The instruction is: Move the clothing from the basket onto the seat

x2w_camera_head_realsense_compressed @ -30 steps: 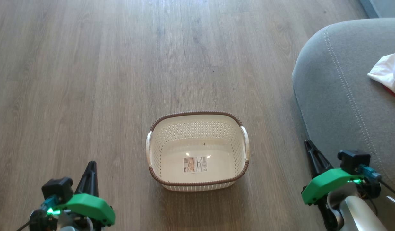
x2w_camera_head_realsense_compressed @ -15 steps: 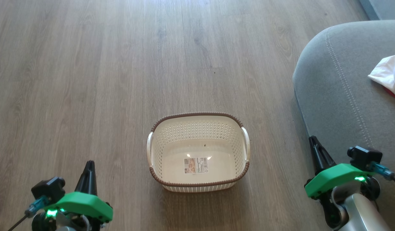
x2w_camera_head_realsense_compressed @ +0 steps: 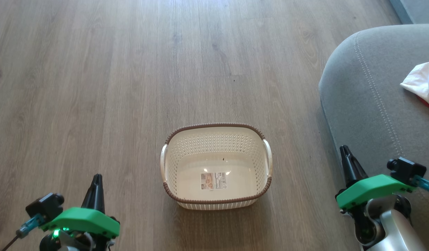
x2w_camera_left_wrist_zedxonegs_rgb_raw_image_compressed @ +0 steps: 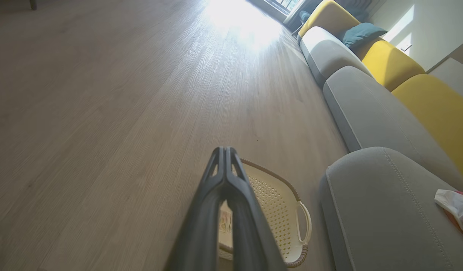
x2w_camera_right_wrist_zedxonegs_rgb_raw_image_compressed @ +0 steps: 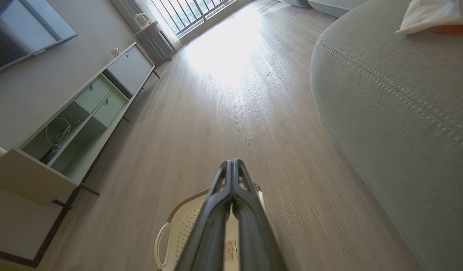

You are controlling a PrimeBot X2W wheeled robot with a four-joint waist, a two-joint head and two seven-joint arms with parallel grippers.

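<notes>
Well, the small cream-white perforated plastic basket with the brown woven-look rim [x2w_camera_head_realsense_compressed: 214, 124] stands on the wooden plank floor [x2w_camera_head_realsense_compressed: 96, 87] between my two arms. Nothing lies in it but a label sticker [x2w_camera_head_realsense_compressed: 213, 180] on its bottom. The clothing, a soft red and white fabric garment [x2w_camera_head_realsense_compressed: 421, 82], lies on the large grey upholstered seat with the stitched seam [x2w_camera_head_realsense_compressed: 367, 104]. It sits at the far right edge of my head view, so I see just a white fold and a sliver of red. My left jaws are pressed tight together over the floor, holding nothing. My right jaws are likewise closed and empty, just beside the seat's front edge. I judge the move done. Should the garment need shifting, I expect it to be light and limp, drooping from any hold. I would pinch a raised, bunched fold, not a flat hem.
</notes>
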